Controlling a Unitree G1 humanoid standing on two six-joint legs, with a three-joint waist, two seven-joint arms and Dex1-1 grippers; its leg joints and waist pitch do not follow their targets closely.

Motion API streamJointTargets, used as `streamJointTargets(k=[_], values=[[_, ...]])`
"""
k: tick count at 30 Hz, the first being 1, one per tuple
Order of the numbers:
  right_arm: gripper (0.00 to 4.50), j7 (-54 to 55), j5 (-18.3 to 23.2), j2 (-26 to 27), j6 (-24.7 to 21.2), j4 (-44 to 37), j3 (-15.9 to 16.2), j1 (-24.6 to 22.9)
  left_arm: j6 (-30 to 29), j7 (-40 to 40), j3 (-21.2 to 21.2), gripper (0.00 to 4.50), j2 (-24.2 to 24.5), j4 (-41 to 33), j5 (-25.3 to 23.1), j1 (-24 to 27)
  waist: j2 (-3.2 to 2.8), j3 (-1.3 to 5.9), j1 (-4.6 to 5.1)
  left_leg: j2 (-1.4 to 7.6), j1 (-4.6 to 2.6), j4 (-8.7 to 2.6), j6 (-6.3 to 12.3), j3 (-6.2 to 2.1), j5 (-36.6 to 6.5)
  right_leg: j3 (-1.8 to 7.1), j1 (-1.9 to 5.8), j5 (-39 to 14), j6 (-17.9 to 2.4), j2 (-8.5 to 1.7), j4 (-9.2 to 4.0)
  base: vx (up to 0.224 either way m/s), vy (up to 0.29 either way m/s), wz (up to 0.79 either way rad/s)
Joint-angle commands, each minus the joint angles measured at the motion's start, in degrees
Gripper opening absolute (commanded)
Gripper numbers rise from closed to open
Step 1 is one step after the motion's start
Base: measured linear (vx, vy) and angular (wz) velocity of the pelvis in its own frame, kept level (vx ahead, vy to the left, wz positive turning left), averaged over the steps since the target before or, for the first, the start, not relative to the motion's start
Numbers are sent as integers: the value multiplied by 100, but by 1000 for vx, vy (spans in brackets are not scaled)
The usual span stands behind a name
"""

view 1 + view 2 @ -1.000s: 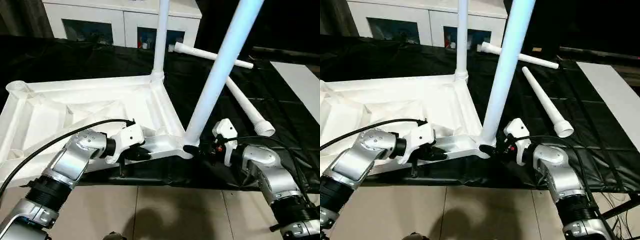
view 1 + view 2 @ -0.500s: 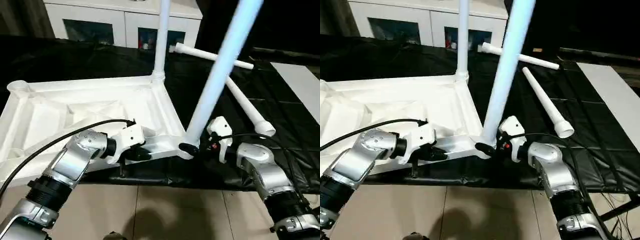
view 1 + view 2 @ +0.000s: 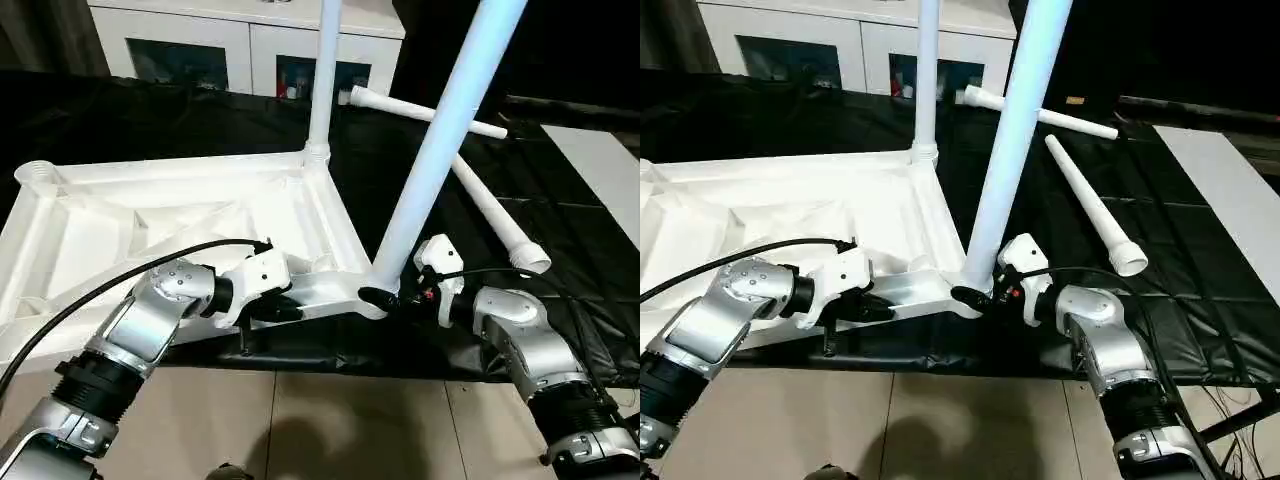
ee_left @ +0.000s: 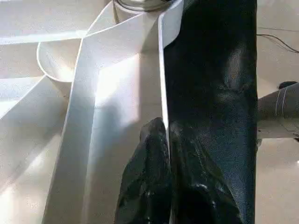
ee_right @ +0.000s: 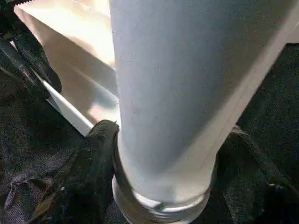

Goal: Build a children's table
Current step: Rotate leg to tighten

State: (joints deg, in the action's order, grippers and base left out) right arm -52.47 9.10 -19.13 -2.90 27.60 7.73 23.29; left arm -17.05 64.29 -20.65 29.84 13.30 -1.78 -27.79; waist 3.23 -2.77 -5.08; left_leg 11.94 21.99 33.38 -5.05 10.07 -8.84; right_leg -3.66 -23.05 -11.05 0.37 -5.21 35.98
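Note:
The white tabletop [image 3: 150,215] lies underside up on a black cloth. One leg [image 3: 322,70] stands upright in its far corner socket. A second leg [image 3: 430,150] rises from the near corner socket, leaning to the right. My right gripper [image 3: 385,297] is closed around the base of this leg, with a black finger [image 5: 93,172] on each side. My left gripper [image 3: 290,312] is shut on the tabletop's thin front rim [image 4: 161,70], just left of that corner. Two loose legs [image 3: 420,108] [image 3: 490,215] lie on the cloth behind my right arm.
A white cabinet [image 3: 240,40] with dark glass doors stands at the back. The black cloth [image 3: 200,110] ends just below the tabletop's front edge, with tiled floor [image 3: 330,420] beneath. A white panel [image 3: 605,170] lies at the far right. A black cable [image 3: 130,265] arcs over my left forearm.
My right wrist has shifted a little left, closer to the base of the leaning leg. The left gripper and the tabletop have not moved.

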Motion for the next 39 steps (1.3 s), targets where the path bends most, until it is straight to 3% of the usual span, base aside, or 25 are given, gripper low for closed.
streamJointTargets(k=[1,6,7,9,13,15,17,19,20,21,22,23,25,26,28,38,39], values=[[269,-50,35,-19,26,74,-60,81,-10,90,-189,0,27,-17,-84,28,-32,370,0,115,-109,-378,117,5,-1347,225,257,-863,-1208,-240,-411,0,0,0],[266,124,110,84,-51,152,-197,96,0,93,-178,0,25,-6,-78,35,-33,366,4,115,-109,-380,116,5,-1362,226,254,-854,-1224,-239,-412,0,0,0],[266,636,42,232,-67,343,-331,164,-2,0,-144,0,-28,69,-83,21,-35,364,1,116,-113,-382,108,6,-1371,226,250,-879,-1220,-241,-415,0,0,0],[266,936,-4,316,-68,453,-402,202,-6,-65,-126,0,-62,121,-95,7,-39,347,40,106,-100,-412,-4,-7,-1515,222,239,-1176,-1169,-245,-435,0,0,0],[265,3145,-44,1099,-257,1153,-969,499,-204,-1145,161,0,-688,896,-220,-352,-53,336,93,102,-157,-426,-291,-31,-1959,224,167,-1898,-1007,-266,-503,0,0,0],[265,4107,-225,1492,-185,1530,-1017,692,-291,-1944,346,0,-1186,1459,-276,-705,-57,334,111,96,-162,-424,-332,-32,-2135,227,138,-2030,-901,-257,-526,0,0,0],[265,4412,-251,1624,-121,1682,-1042,780,-300,-2242,440,0,-1388,1657,-255,-838,-42,334,86,95,-219,-409,-372,-27,-2294,231,85,-2154,-847,-266,-559,0,0,0],[265,5012,-234,1919,47,2094,-1121,1029,-350,-2873,635,0,-1858,2065,-195,-1122,-39,336,46,86,-190,-414,-304,-36,-2341,226,102,-2242,-713,-278,-583,0,0,0],[265,5012,-234,1919,47,2094,-1121,1029,-350,-2873,635,0,-1858,2065,-195,-1122,-39,336,46,86,-190,-414,-304,-36,-2341,226,102,-2242,-713,-278,-583,0,0,0],[265,5317,-212,2191,182,2494,-1122,1289,-334,-3328,703,0,-2288,2391,-177,-1350,-39,331,48,78,-218,-407,-316,-26,-2449,217,64,-2348,-672,-259,-607,0,0,0],[265,5377,-201,2266,214,2595,-1126,1361,-307,-3432,704,0,-2395,2466,-185,-1400,-33,332,35,77,-262,-395,-314,-27,-2543,211,39,-2393,-654,-260,-626,0,0,0],[265,5373,-153,2417,300,2772,-1154,1496,-237,-3560,683,0,-2575,2603,-212,-1483,-31,335,20,81,-250,-397,-290,-33,-2520,208,57,-2360,-649,-274,-628,0,0,0],[265,5184,-122,2589,444,2884,-1188,1623,-126,-3637,622,0,-2726,2756,-270,-1561,-20,349,18,79,-141,-423,-189,-38,-2258,205,139,-2143,-604,-283,-606,0,0,0],[300,5089,-198,2639,521,2860,-1148,1650,-54,-3627,563,0,-2756,2801,-305,-1573,-41,359,7,87,-121,-430,-158,-42,-2125,203,158,-1983,-602,-284,-592,0,0,0],[300,5030,-173,2651,565,2834,-1168,1646,-75,-3597,563,0,-2764,2789,-288,-1558,-28,361,8,86,-115,-430,-131,-33,-2046,206,163,-1817,-640,-274,-577,0,0,0],[300,4835,-80,2425,1066,2795,-1403,1666,150,-3359,567,0,-2458,2928,-453,-1549,-20,367,-3,91,-96,-426,-13,-7,-1818,208,189,-1610,-748,-279,-558,0,0,0],[300,4690,-133,2237,1094,2447,-1345,1476,192,-3184,558,0,-2319,2793,-466,-1468,-19,371,-8,93,-100,-426,-3,-8,-1785,206,190,-1591,-757,-284,-549,0,0,0]])
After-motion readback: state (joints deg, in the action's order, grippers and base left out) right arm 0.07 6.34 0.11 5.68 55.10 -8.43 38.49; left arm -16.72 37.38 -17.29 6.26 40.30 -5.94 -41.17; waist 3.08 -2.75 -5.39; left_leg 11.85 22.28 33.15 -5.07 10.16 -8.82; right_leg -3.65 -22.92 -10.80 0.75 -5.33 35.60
